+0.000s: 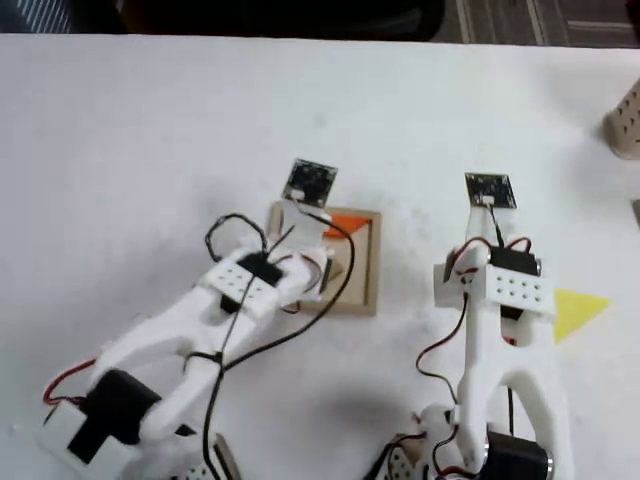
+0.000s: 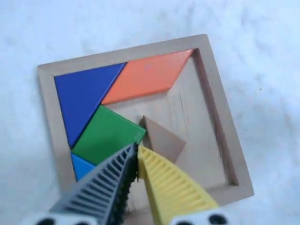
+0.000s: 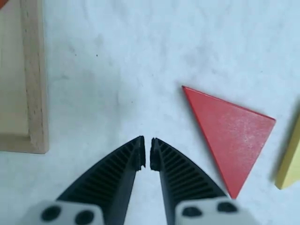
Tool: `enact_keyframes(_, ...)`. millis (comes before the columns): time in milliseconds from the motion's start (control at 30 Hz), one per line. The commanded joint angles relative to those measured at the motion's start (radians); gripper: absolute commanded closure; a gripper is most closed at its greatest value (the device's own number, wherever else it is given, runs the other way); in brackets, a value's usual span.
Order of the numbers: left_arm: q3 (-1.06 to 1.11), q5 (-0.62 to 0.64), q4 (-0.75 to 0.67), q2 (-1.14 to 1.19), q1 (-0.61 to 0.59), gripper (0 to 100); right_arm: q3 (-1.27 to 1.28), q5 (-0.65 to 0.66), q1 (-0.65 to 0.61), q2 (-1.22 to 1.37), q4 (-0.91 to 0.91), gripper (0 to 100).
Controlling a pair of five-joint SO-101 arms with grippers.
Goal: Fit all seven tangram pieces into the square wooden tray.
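Observation:
The square wooden tray (image 2: 217, 101) holds a blue triangle (image 2: 82, 96), an orange parallelogram (image 2: 147, 77), a green square (image 2: 108, 133), a small light-blue piece (image 2: 82, 165) and a tan triangle (image 2: 161, 139). My left gripper (image 2: 137, 153) hovers over the tray, shut with nothing in it, its tips where the green square meets the tan triangle. My right gripper (image 3: 146, 152) is shut and holds nothing, low over the white table beside a red triangle (image 3: 229, 129). A yellow triangle (image 1: 575, 310) lies to the right of the right arm (image 1: 495, 285).
The tray (image 1: 372, 268) sits mid-table under the left arm (image 1: 240, 285), and its corner (image 3: 35, 93) is close to the right gripper. A pale wooden object (image 1: 625, 125) stands at the far right edge. The yellow piece's edge (image 3: 290, 164) lies just beyond the red triangle.

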Motion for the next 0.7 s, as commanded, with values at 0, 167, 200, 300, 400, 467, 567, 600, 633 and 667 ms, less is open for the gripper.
enact_keyframes(0,-0.098,0.034,-0.026,0.081,0.035,98,-0.005,0.012,-0.008,-0.039,-0.015,97.4)
enact_keyframes(167,-0.133,0.04,-0.025,0.122,0.021,98,-0.005,0.012,-0.008,-0.039,-0.015,97.4)
enact_keyframes(200,-0.133,0.04,-0.025,0.124,0.022,98,-0.005,0.012,-0.008,-0.039,-0.015,97.4)
enact_keyframes(300,-0.141,0.037,-0.026,0.13,0.027,98,-0.005,0.012,-0.008,-0.039,-0.015,97.4)
enact_keyframes(400,-0.143,0.034,-0.037,0.13,0.058,98,-0.005,0.012,-0.008,-0.039,-0.015,97.4)
enact_keyframes(467,-0.146,0.034,-0.069,0.131,0.091,98,-0.005,0.012,-0.008,-0.039,-0.015,97.4)
enact_keyframes(567,-0.147,0.034,-0.107,0.147,0.12,98,-0.005,0.012,-0.008,-0.039,-0.015,97.4)
enact_keyframes(600,-0.155,0.034,-0.115,0.165,0.125,98,-0.005,0.012,-0.008,-0.039,-0.015,97.4)
enact_keyframes(633,-0.172,0.034,-0.11,0.186,0.125,98,-0.005,0.012,-0.008,-0.039,-0.015,97.4)
enact_keyframes(667,-0.19,0.034,-0.097,0.203,0.12,98,-0.005,0.012,-0.008,-0.039,-0.015,97.4)
